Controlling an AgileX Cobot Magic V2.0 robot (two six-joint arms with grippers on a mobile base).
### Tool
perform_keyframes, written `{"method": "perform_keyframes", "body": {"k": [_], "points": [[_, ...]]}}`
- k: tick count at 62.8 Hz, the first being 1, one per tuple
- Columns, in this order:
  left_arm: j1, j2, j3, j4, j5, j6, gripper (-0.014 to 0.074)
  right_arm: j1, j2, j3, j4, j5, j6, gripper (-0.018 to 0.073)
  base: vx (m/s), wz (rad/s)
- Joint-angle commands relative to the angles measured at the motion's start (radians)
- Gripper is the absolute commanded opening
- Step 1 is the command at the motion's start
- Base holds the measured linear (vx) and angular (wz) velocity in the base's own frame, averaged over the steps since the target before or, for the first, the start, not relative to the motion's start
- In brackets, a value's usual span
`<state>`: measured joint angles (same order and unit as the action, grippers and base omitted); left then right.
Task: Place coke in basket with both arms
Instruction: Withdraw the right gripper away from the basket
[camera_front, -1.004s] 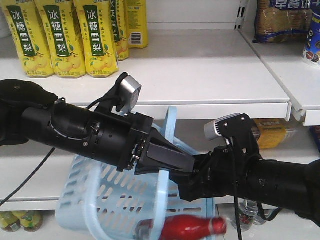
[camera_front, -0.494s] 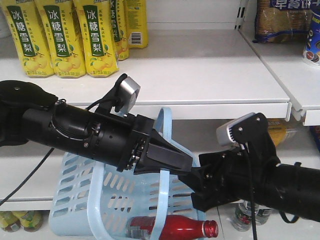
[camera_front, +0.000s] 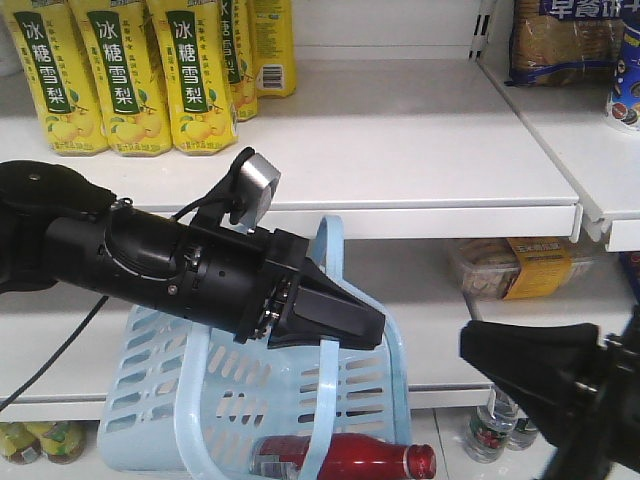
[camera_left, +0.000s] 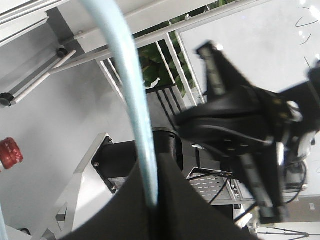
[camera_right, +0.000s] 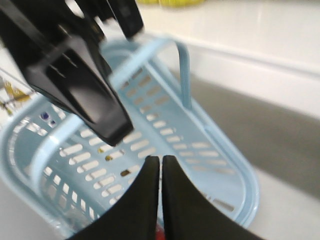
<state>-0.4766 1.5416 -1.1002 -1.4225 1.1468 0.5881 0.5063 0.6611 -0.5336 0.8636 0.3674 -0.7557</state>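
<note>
The left gripper (camera_front: 345, 325) is clamped on the pale hoop handle of the basket (camera_front: 160, 370), holding it up tilted in front of the shelf. The coke (camera_front: 345, 461) lies on its side low in the basket, red cap pointing right. To the right of the basket, clear of it, the right gripper (camera_right: 161, 172) has its jaws pressed together with nothing between them.

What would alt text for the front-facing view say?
The left pincer holds a light blue basket by its handle before white shelves; a red coke lies in the basket's bottom. The right pincer sits lower right, away from it.
</note>
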Motion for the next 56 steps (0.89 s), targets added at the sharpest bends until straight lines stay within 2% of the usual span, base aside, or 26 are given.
{"method": "perform_keyframes", "body": {"k": [1,9,17,23,28,35,42,56], "points": [[0.001,-0.047,-0.036,-0.125,0.014,0.021,-0.0006,-0.006,-0.091,-0.026,-0.145,0.003,0.119,-0.0004,0.00,0.00],[0.001,-0.047,-0.036,-0.125,0.014,0.021,-0.0006,-0.006,-0.164,-0.026,-0.407,0.060,0.344,-0.0004,0.00,0.00],[0.001,-0.047,-0.036,-0.125,0.014,0.021,-0.0006,-0.006,-0.200,-0.026,-0.735,0.143,0.630,-0.0004,0.00,0.00],[0.001,-0.047,-0.036,-0.125,0.014,0.021,-0.0006,-0.006,-0.209,-0.026,-0.916,0.218,0.817,-0.0004,0.00,0.00],[0.001,-0.047,-0.036,-0.125,0.014,0.021,-0.0006,-0.006,-0.223,0.005,-1.026,0.235,0.914,-0.0004,0.00,0.00],[0.001,-0.047,-0.036,-0.125,0.014,0.021,-0.0006,-0.006,-0.258,0.116,-1.091,0.173,1.002,-0.0004,0.00,0.00],[0.001,-0.047,-0.036,-0.125,0.014,0.021,-0.0006,-0.006,-0.307,0.193,-1.086,0.046,1.076,-0.0004,0.00,0.00],[0.001,-0.047,-0.036,-0.125,0.014,0.021,-0.0006,-0.004,-0.336,0.191,-1.120,0.021,1.086,-0.0004,0.00,0.00]]}}
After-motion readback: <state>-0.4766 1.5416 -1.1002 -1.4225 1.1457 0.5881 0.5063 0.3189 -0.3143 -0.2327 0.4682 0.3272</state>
